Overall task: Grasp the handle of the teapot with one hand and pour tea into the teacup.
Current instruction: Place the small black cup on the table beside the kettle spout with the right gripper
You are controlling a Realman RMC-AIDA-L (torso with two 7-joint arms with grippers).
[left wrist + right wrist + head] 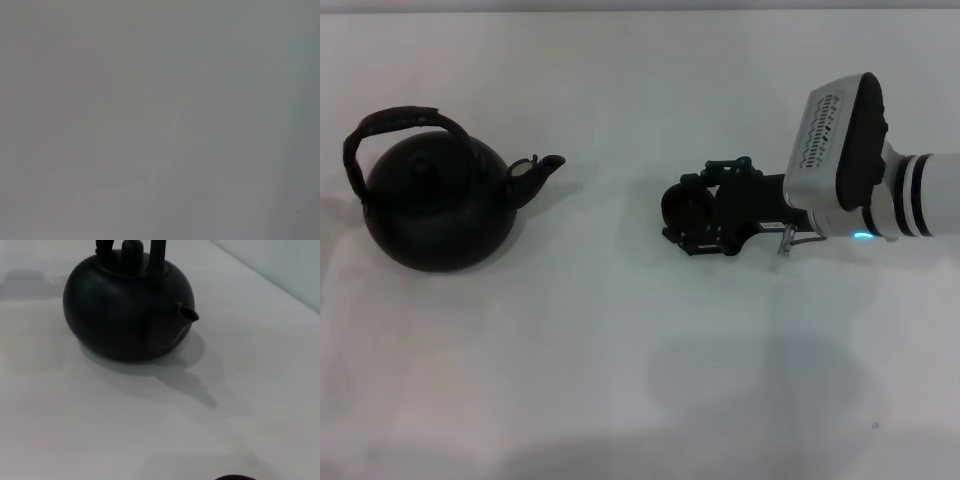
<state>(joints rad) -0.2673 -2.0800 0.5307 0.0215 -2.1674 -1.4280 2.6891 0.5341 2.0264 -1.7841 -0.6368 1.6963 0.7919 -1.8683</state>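
One right gripper (682, 215) reaching level toward teapot (435, 205), fingers around teacup (686, 207), clamping unclear

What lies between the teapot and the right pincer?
Only bare white table separates the teapot from the right pincer; the head view shows this.

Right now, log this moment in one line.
right pincer: at teacup | teapot: upright, ungrasped | handle: free | left arm: unseen
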